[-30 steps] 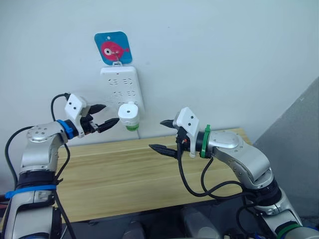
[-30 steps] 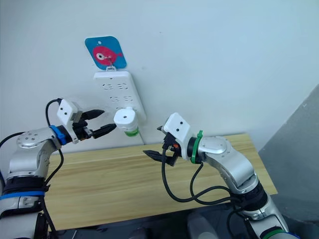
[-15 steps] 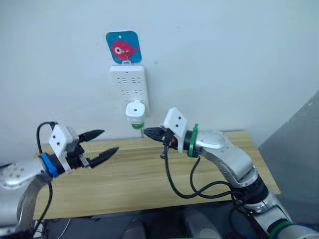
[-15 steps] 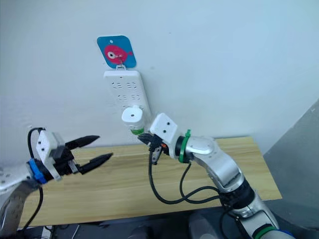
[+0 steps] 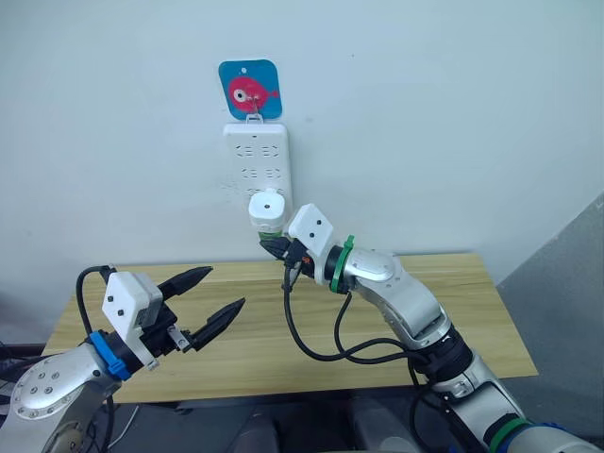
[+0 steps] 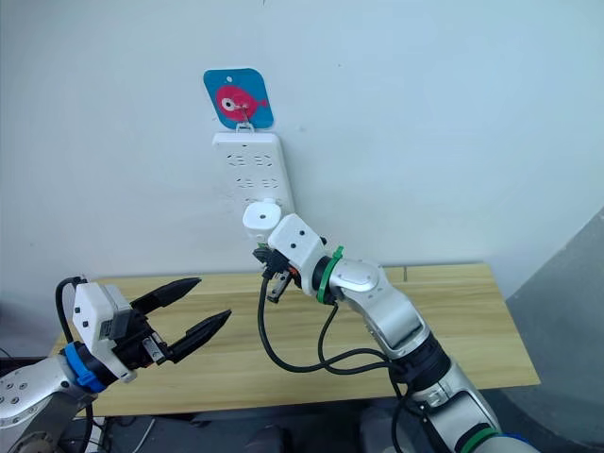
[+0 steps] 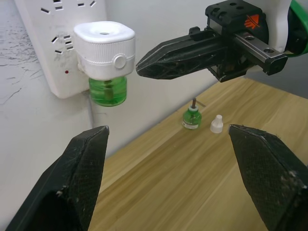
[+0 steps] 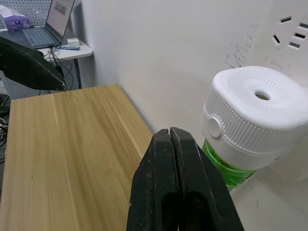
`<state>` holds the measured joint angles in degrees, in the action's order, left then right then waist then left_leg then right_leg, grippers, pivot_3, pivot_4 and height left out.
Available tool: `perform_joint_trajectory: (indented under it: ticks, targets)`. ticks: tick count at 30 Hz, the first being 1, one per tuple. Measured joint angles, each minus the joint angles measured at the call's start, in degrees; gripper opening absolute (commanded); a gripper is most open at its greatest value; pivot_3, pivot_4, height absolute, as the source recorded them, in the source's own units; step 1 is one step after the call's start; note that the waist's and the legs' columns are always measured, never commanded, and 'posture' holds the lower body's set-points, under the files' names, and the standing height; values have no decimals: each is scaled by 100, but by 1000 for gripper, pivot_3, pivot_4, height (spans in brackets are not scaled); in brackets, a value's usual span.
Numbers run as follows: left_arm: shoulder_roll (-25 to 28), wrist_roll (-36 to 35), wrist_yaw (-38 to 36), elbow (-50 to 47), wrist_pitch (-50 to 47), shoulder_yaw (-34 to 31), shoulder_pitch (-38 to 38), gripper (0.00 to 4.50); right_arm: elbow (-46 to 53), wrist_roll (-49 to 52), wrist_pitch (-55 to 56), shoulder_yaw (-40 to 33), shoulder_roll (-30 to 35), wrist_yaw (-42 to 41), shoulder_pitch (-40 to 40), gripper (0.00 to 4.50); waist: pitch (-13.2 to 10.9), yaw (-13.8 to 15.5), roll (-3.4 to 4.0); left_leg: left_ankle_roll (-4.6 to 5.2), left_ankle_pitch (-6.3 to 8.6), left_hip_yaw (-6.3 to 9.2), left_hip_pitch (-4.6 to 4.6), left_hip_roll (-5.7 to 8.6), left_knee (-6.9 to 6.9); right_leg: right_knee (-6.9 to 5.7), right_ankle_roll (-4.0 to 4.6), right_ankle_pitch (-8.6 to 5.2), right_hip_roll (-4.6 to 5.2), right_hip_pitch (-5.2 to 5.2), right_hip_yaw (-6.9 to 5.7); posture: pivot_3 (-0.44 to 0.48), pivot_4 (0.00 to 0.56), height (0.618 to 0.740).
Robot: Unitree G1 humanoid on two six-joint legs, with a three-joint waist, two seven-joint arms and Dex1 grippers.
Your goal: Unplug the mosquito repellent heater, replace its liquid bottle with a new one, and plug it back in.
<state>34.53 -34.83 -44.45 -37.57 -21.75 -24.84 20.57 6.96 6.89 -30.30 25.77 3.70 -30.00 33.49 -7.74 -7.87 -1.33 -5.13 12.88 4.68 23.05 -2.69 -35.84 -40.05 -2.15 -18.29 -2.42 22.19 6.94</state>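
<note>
A plain pale wall (image 5: 453,113) rises behind a light wooden table (image 5: 453,321) — evenly lit. A blue square hook plate with a pink fish (image 5: 250,89) hangs on it. Off beyond, a small desk with a laptop (image 8: 54,19).

This looks like a lab or office test corner: a plain white wall (image 5: 453,113), a bare wooden table (image 5: 453,311) against it, and a white power strip (image 5: 257,165) hung below a fish-print hook (image 5: 250,90). A side desk (image 8: 72,50) carries what seems a laptop (image 8: 55,21).
</note>
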Motion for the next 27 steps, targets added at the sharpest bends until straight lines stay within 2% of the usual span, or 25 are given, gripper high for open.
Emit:
perform_joint_trajectory:
  ticks: [7, 27]
  targets:
    - [0, 78, -23, 206, 236, 91, 0, 4165, -262, -111, 33, -120, -254, 176, 142, 18, 1, 0, -1, 0, 0, 1, 1, 0, 1, -1, 0, 0, 0, 0, -1, -29, 83, 729]
    - [14, 144, -134, 417, 458, 213, -116, 4165, -472, -154, -52, -269, -477, 588, 141, 18, 1, -4, -1, 0, 0, 1, -1, 0, -1, -7, 2, 1, -1, 0, -1, -38, 82, 729]
